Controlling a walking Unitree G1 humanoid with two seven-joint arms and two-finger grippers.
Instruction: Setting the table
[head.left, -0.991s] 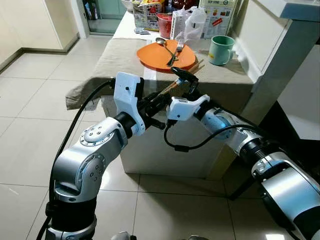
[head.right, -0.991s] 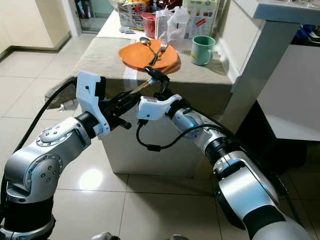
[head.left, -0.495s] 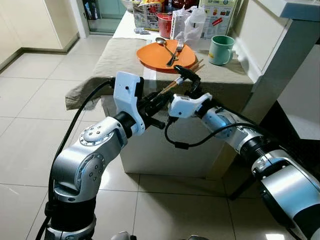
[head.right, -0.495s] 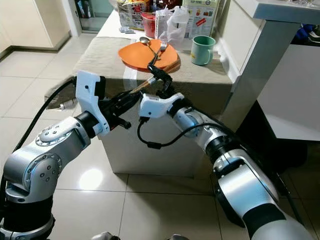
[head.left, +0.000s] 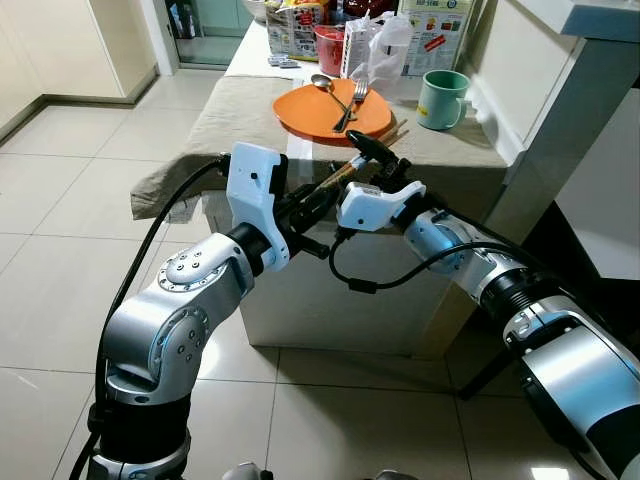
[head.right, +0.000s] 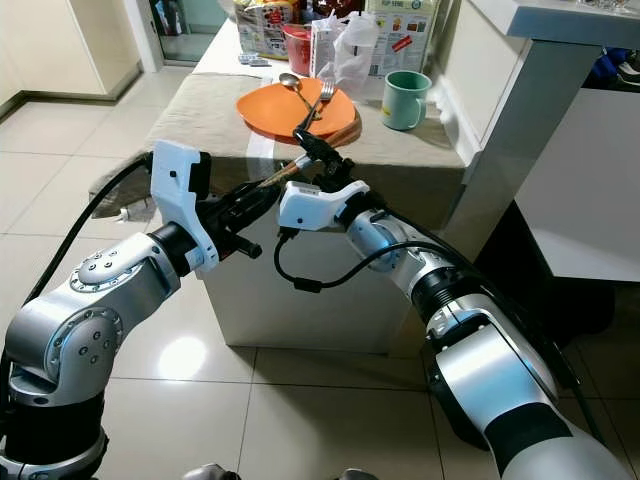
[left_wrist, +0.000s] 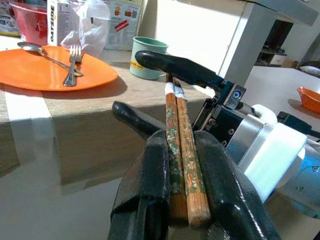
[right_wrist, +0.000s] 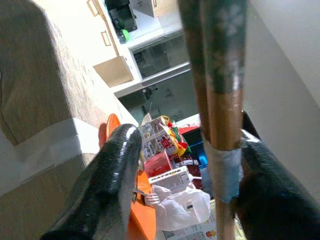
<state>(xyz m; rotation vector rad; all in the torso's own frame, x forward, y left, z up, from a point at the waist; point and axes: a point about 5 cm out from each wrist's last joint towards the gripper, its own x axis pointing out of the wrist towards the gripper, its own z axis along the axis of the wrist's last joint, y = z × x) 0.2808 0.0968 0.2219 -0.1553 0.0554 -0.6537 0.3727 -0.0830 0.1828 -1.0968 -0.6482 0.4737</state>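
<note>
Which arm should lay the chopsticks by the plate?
Probably right: right gripper is nearer the plate, open around the chopsticks. Left gripper clamps them farther back.

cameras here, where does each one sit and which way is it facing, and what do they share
Left and right eye views: on the head, looking down at both arms before the table with the orange plate.
Left wrist view: along the left gripper, shut on the chopsticks; the right gripper shows beyond.
Right wrist view: along the right gripper's open fingers, toward the plate and kitchen.
Shared: chopsticks, plate.
</note>
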